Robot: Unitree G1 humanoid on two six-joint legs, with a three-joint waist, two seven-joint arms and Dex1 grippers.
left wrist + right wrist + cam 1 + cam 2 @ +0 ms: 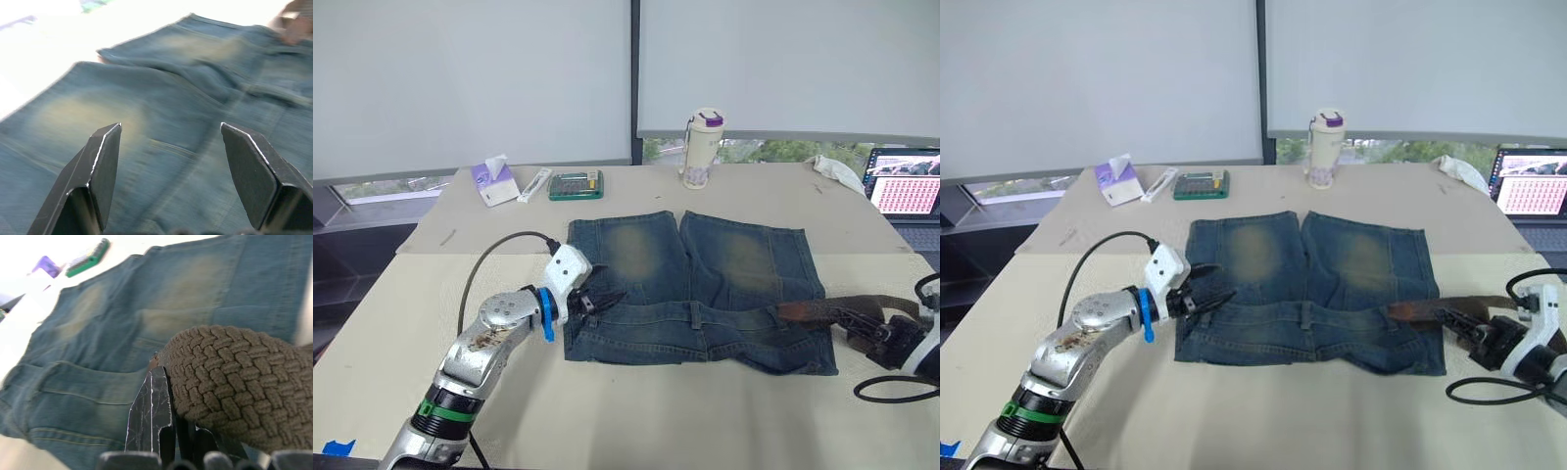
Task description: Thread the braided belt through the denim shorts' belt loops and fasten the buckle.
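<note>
The denim shorts lie flat on the table, waistband toward me and legs pointing away. A belt loop shows at the waistband's middle. My left gripper hovers at the waistband's left end, open, its fingers spread over the denim with nothing between them. At the right, my right gripper is shut on the braided belt, whose brown free end rests on the waistband's right end. Seen close up, the belt is pinched against a black finger. The buckle is out of view.
Along the table's far edge stand a bottle, a tissue pack, a white tube and a green case of small tool bits. A laptop and a white cloth sit far right. A black cable loops near my right arm.
</note>
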